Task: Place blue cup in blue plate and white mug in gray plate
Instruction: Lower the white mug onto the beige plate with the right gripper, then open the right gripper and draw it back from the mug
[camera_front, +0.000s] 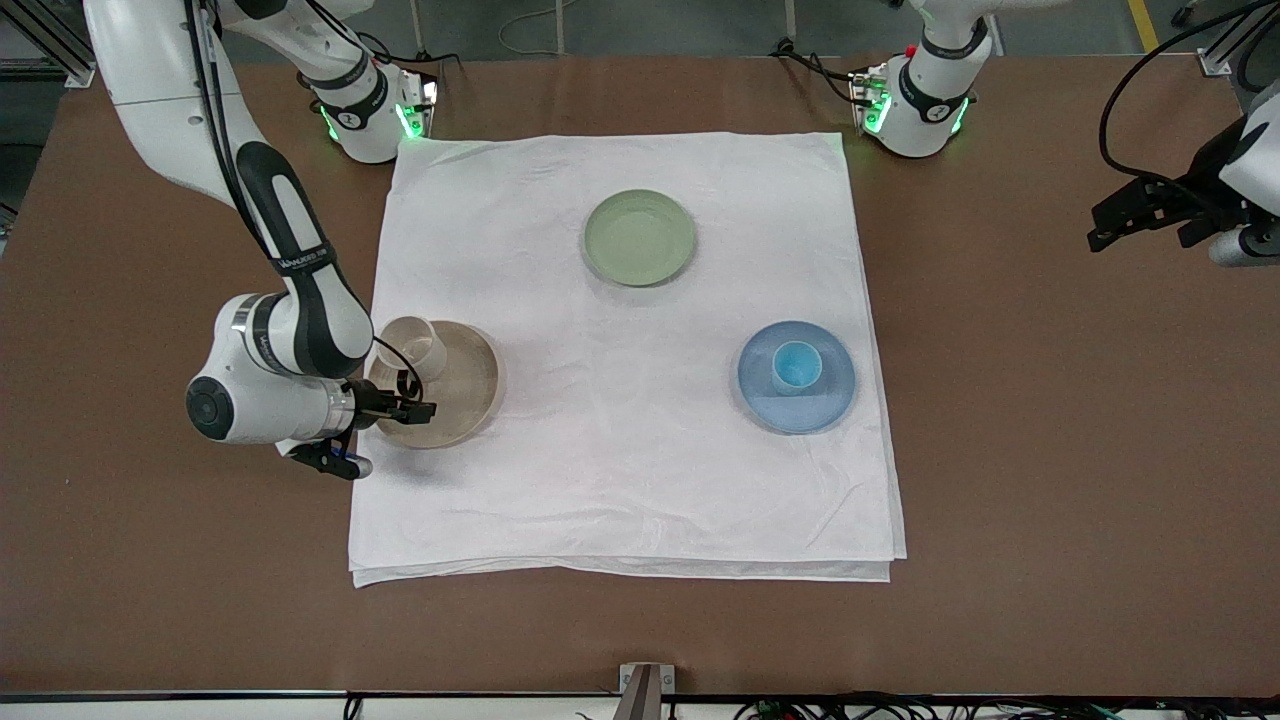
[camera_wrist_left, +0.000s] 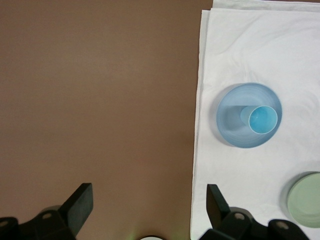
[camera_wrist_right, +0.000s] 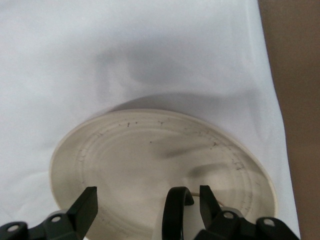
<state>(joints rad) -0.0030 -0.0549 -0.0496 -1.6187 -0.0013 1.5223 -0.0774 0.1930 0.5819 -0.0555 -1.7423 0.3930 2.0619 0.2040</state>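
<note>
The blue cup (camera_front: 796, 366) is standing upright in the middle of the blue plate (camera_front: 830, 402), toward the left arm's end of the white cloth (camera_front: 620, 480) that is covering the brown table (camera_front: 1050, 450). The left wrist view is showing the same pair, blue cup (camera_wrist_left: 262, 120) on blue plate (camera_wrist_left: 231, 122), well apart from that arm's own pincer.

The white mug (camera_front: 416, 345) is sitting upright on the gray plate (camera_front: 468, 395), on the part of the plate farther from the front camera, at the right arm's end of the cloth. Its dark handle (camera_wrist_right: 177, 212) is showing in the right wrist view, lying between the pincer fingers (camera_wrist_right: 86, 207) without being squeezed.

The right pincer (camera_front: 412, 408) is hanging low over the gray plate (camera_wrist_right: 150, 165), released, fingers spread wide either side of the handle.

The left pincer (camera_front: 1140, 215) is waiting up over bare table off the cloth's edge, also released, its fingers (camera_wrist_left: 80, 204) held wide apart and gripping nothing.

A pale green plate (camera_front: 639, 237) is lying on the cloth farther from the front camera than both other plates, roughly between them, with nothing on it.
</note>
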